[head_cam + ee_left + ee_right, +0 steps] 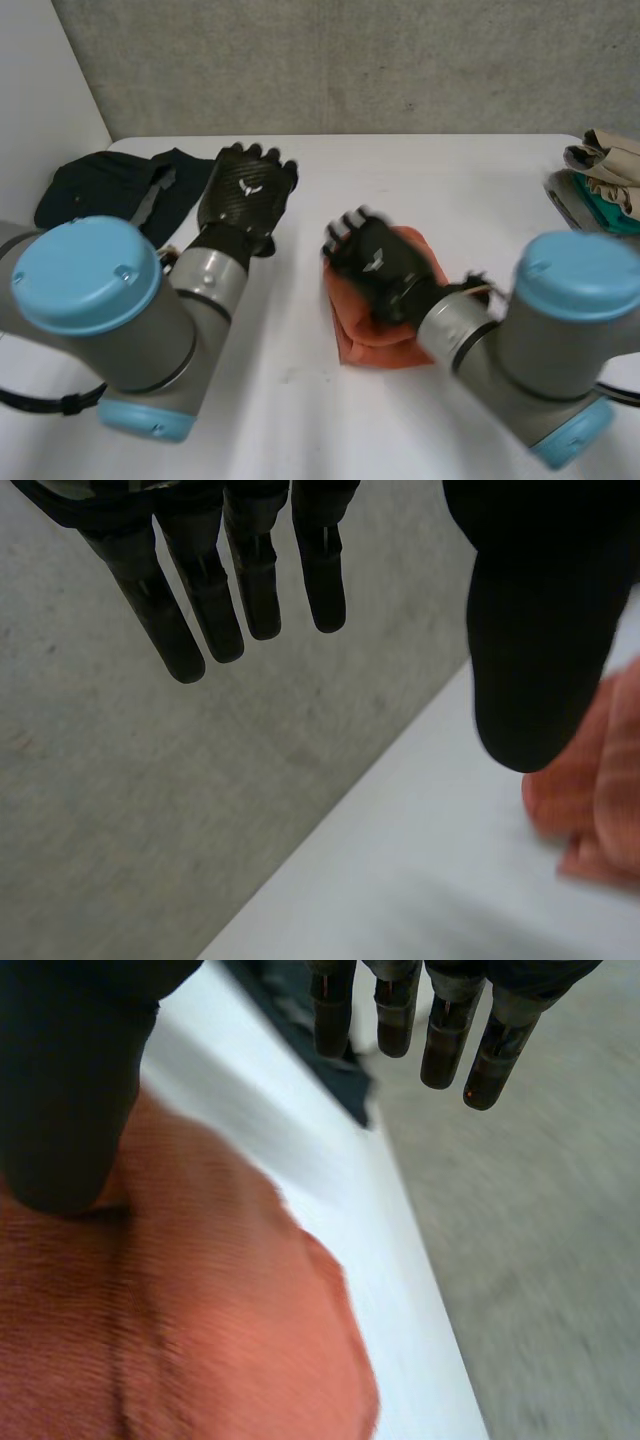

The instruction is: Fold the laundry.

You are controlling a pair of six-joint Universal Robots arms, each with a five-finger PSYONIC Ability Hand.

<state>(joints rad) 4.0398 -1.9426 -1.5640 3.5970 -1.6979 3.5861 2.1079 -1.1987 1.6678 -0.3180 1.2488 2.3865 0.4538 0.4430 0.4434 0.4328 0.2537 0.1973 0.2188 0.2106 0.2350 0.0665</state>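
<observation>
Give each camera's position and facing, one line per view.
Head view: behind, between the arms, looking down at the white table; both arms, left robot hand and right robot hand show.
Left wrist view: on the left wrist, looking past its straight fingers at the grey wall.
Right wrist view: on the right wrist, over the orange cloth; its thumb and fingers show.
Shared: all three show the orange cloth.

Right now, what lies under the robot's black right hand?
A folded orange cloth on the white table lies under the black right hand, which is open. The hand covers the cloth's far part, so that patch cannot be seen.
</observation>
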